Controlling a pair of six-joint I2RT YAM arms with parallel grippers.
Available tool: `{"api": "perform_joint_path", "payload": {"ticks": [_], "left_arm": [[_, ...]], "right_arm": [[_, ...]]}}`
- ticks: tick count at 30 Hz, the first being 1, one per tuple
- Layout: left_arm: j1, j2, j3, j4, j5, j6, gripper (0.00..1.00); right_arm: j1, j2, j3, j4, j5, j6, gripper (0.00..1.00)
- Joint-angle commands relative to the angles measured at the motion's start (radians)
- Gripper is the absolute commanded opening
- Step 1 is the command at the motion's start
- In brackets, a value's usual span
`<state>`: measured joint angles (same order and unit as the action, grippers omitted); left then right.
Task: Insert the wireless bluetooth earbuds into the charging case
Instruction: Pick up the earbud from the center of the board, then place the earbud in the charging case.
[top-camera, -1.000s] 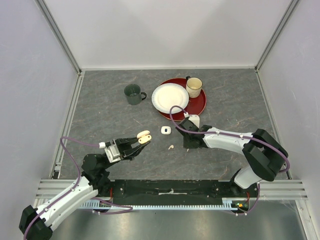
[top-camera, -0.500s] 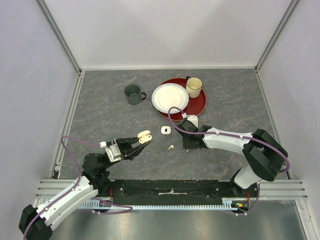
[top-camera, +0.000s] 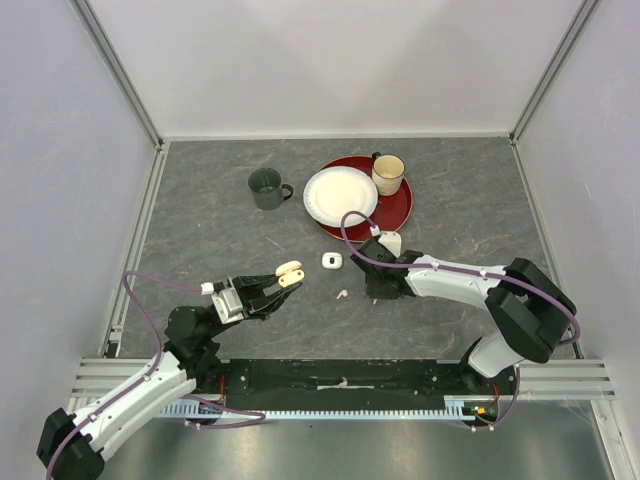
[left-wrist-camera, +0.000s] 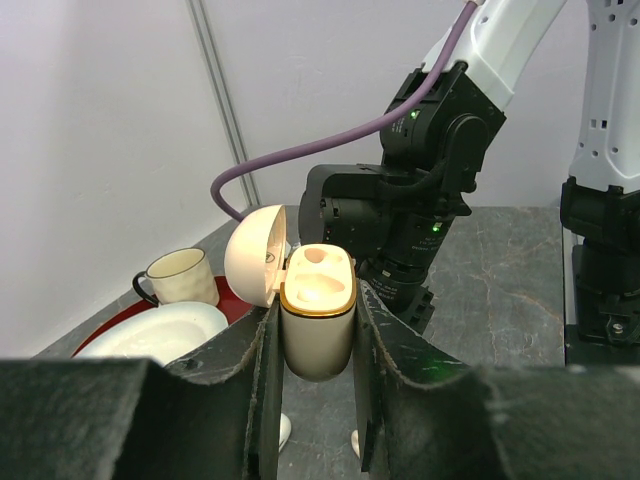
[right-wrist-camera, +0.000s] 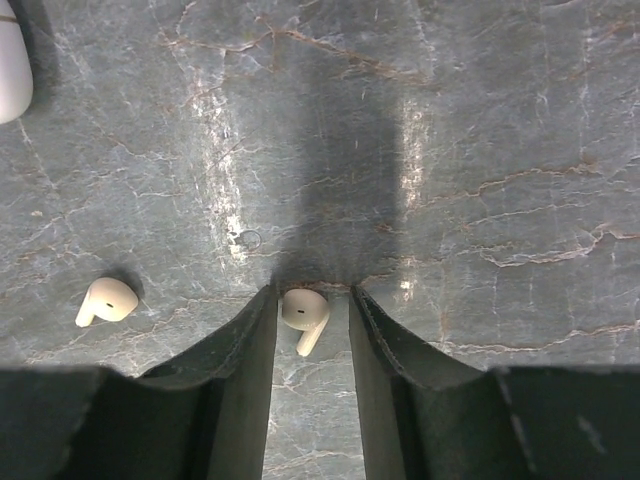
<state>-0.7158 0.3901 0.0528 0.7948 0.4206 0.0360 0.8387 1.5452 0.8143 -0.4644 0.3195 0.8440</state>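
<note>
One earbud (right-wrist-camera: 303, 315) is lying on the table (right-wrist-camera: 480, 150) between the right claw's (right-wrist-camera: 312, 292) parted fingers, not gripped, and a second earbud (right-wrist-camera: 107, 300) is lying nearby. The left claw (left-wrist-camera: 316, 305) is clamping the open case (left-wrist-camera: 316, 335). Being tiny, hard and likely slippery, the earbud is probably asking for a pinch across its bulb.

Bright, even, diffuse light fills the top view. The plate (top-camera: 340, 195) is near white yet keeps its rim, and shadows beside it are short and faint. The table (top-camera: 200, 230) around it shows no glare, and all is sharp to the corners.

In the left wrist view the plate is slightly soft. The case (left-wrist-camera: 316, 320) to its right is crisp, with a warm sheen on its rim, and the left fingers (left-wrist-camera: 230, 400) are dark and blurred.

In the right wrist view the table's veins are crisp. Two pale glare streaks flank a dark shadow band, and the right fingers (right-wrist-camera: 230, 390) are near black.
</note>
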Motion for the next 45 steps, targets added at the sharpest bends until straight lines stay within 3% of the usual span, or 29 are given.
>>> {"api": "perform_joint_path", "payload": {"ticks": [1,12,18,22,33,39,45], "left_arm": [[-0.007,0.004,-0.014,0.038,-0.003,0.033,0.02],[-0.005,0.001,-0.016,0.037,-0.006,0.031,0.02],[-0.005,0.013,-0.011,0.044,-0.011,0.028,0.02],[-0.007,0.042,-0.005,0.061,-0.023,0.009,0.02],[-0.007,0.210,0.039,0.181,-0.092,-0.119,0.02],[-0.007,0.303,0.076,0.222,-0.098,-0.156,0.02],[-0.005,0.369,0.107,0.238,-0.077,-0.176,0.02]], "right_arm": [[0.005,-0.013,0.011,-0.042,0.006,0.064,0.40],[0.010,-0.007,0.022,-0.048,0.000,0.067,0.31],[0.019,-0.031,0.039,-0.023,0.018,0.023,0.14],[0.036,-0.135,0.040,0.030,0.062,-0.060,0.05],[0.135,-0.525,-0.067,0.418,0.231,-0.287,0.00],[0.259,-0.599,-0.090,0.660,0.354,-0.459,0.00],[0.399,-0.570,-0.090,0.886,0.441,-0.634,0.00]]}}
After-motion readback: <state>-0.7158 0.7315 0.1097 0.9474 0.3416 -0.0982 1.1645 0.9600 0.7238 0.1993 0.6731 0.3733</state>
